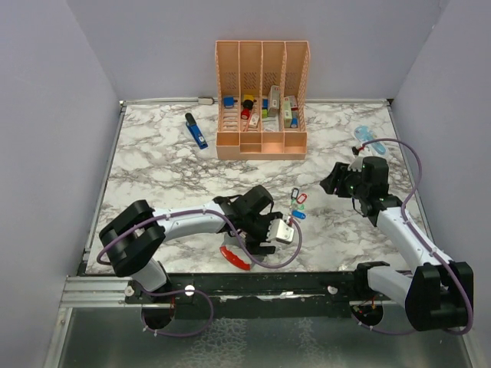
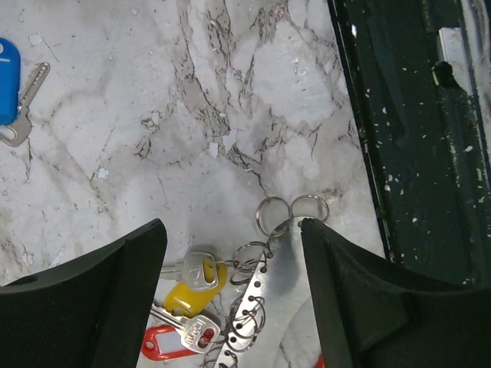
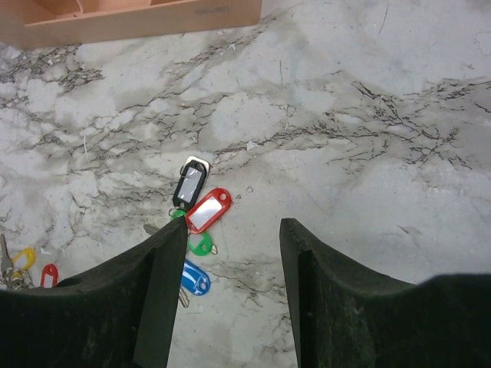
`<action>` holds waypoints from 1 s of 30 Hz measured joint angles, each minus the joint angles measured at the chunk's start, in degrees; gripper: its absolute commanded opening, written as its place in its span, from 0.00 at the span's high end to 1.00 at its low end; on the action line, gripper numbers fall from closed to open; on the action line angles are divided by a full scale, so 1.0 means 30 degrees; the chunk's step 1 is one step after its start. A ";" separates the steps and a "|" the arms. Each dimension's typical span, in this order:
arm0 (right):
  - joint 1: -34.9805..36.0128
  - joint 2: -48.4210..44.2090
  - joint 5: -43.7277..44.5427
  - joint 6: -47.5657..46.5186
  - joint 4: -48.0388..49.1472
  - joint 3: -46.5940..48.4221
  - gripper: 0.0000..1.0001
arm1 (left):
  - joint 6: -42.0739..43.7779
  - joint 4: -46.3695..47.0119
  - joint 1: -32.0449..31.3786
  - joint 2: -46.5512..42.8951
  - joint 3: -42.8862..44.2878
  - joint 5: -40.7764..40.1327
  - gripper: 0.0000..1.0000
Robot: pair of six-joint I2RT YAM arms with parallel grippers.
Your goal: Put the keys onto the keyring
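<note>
Keyring [image 1: 234, 257] lies at the near edge of the desk [image 1: 153, 176], about mid-width, red half showing just beside the left gripper [image 2: 230, 230]. Left jaws are wide apart and hold nothing. In the left wrist view they straddle a yellow-headed key [image 2: 192, 295], a red-tagged key [image 2: 165, 341] and a pale perforated strip [image 2: 257, 307] hung with small split rings. The strip is likely the ring's grey half, can't confirm.

Right gripper [image 3: 239, 226] is roughly half open and empty, over bare marble right of centre. It is near the loose key cluster [image 3: 201, 222]: black, red, green and blue tags touching each other.

Judgement: looks like pickup setup, left arm for the ring, right arm for a key.
- Left should pinch a bare stretch of the loop or strip, not the key heads, so the opening stays reachable. The dark rail [image 2: 414, 153] at the near edge is close, so come down straight.
- Right should take one tag by its flat faces from the cluster's outside. The red tag [image 3: 207, 211] looks most exposed. Neighbours may drag along, so lift slowly and check.
</note>
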 measured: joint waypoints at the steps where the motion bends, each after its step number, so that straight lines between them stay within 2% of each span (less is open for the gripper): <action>1: 0.0000 -0.0015 0.0007 0.0000 -0.0036 0.0000 0.50 | 0.0051 0.0109 0.0000 0.0087 -0.0015 -0.0095 0.31; 7: 0.0000 -0.0036 -0.0007 0.0015 -0.0124 0.0000 0.51 | 0.0248 0.0801 -0.0007 0.0517 -0.0328 -0.0430 0.49; 11: 0.0000 -0.0036 -0.0029 0.0015 -0.0153 0.0000 0.51 | 0.0255 0.0940 -0.0007 0.0583 -0.0328 -0.0423 0.57; 23: 0.0000 -0.0029 -0.0488 0.0036 -0.0146 0.0000 0.52 | 0.0248 0.0532 -0.0124 0.0685 -0.0772 -0.0117 0.62; 28: 0.0000 -0.0029 -0.0641 0.0058 -0.0168 0.0000 0.53 | 0.0255 0.0284 -0.0313 0.0940 -0.0831 -0.0051 0.67; 30: 0.0000 -0.0029 -0.0714 0.0109 -0.0182 0.0000 0.53 | 0.0262 0.0284 -0.0335 0.1064 -0.0823 0.0022 0.72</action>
